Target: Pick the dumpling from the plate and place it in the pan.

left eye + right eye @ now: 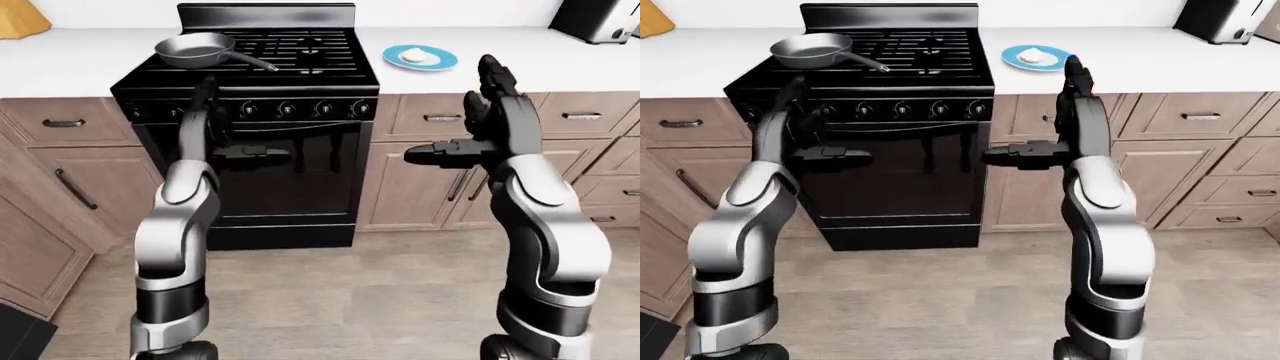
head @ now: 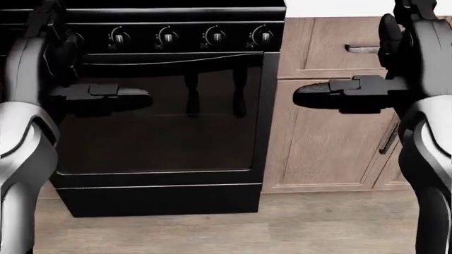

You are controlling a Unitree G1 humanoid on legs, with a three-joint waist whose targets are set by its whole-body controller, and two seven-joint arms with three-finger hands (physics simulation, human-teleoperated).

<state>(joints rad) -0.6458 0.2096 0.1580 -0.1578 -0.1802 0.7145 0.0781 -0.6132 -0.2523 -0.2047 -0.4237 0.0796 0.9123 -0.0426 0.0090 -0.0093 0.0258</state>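
Note:
A white dumpling (image 1: 414,54) lies on a blue plate (image 1: 440,63) on the white counter, right of the black stove, in the left-eye view. A grey pan (image 1: 194,50) sits on the stove's left burners, handle pointing right. My left hand (image 1: 212,124) is raised before the stove's knobs, fingers open and empty. My right hand (image 1: 478,112) is raised below and right of the plate, fingers spread open and empty, thumb pointing left. Both hands are short of the counter.
The black stove (image 1: 300,52) with its oven door fills the middle. White counters (image 1: 70,64) run left and right over wooden cabinets and drawers. A toaster (image 1: 598,19) stands at top right, a wooden block (image 1: 20,19) at top left. Wood floor lies below.

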